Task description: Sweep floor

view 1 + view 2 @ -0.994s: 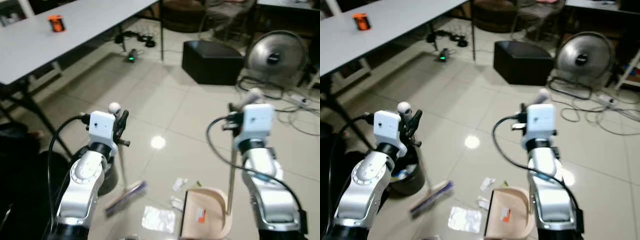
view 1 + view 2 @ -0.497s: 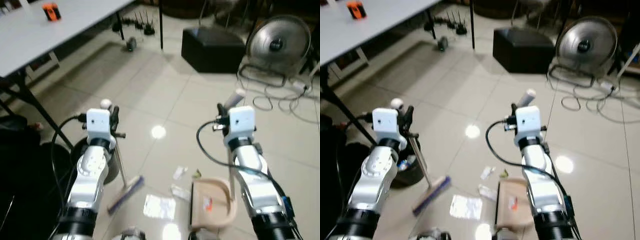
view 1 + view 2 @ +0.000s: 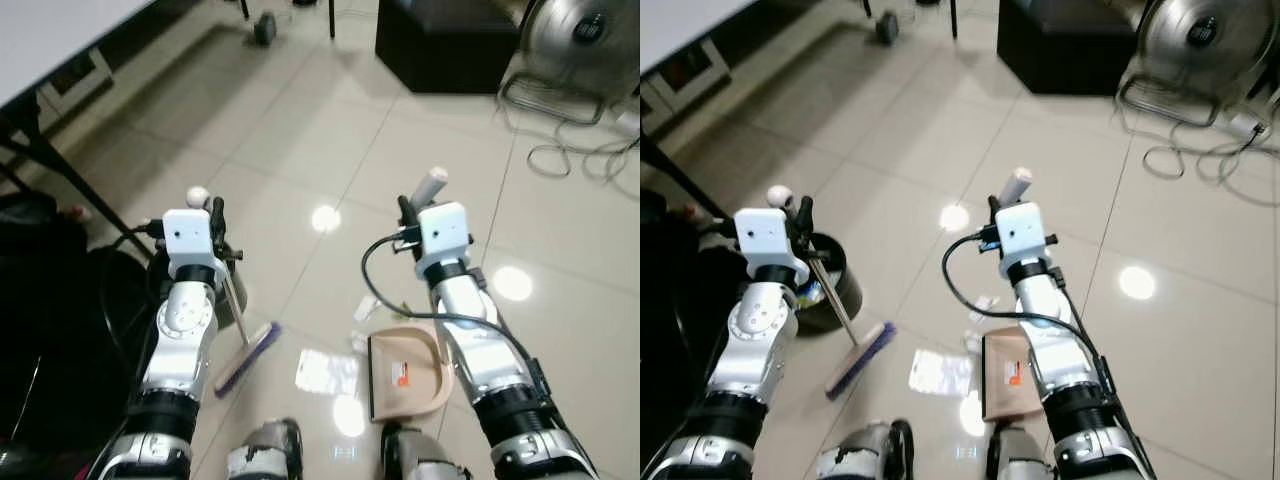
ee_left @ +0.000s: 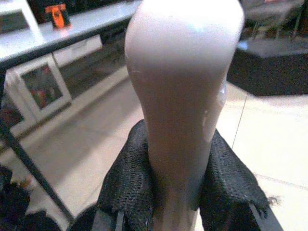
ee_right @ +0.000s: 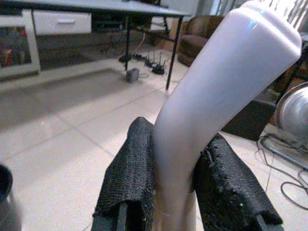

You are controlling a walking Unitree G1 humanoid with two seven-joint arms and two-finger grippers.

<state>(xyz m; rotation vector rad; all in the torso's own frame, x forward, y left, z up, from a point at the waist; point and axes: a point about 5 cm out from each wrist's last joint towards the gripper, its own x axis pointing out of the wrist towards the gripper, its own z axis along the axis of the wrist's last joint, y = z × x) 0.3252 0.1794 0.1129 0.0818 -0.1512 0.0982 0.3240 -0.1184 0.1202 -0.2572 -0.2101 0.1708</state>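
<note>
My left gripper (image 3: 212, 213) is shut on the top of the broom handle (image 4: 185, 91), which slants down to the purple broom head (image 3: 248, 358) on the tiles. A tall white dustpan handle (image 5: 216, 96) is clamped in my right gripper (image 3: 413, 206), which is shut. The beige dustpan (image 3: 405, 375) rests on the floor below it with a red-marked scrap (image 3: 400, 380) inside. A shiny wrapper (image 3: 325, 372) lies between broom head and dustpan. Small paper bits (image 3: 365, 308) lie just beyond the pan.
A black bin (image 3: 832, 290) stands beside my left arm, with a dark bag (image 3: 50, 300) and a table leg (image 3: 60, 185) further left. A black box (image 3: 450, 45), a floor fan (image 3: 585, 30) and loose cables (image 3: 580, 150) sit at the far right. My feet (image 3: 262, 455) show below.
The whole view has tipped downward, so the table and far room have moved toward the picture's edge and my feet have come in. Both grippers keep their hold on the handles.
</note>
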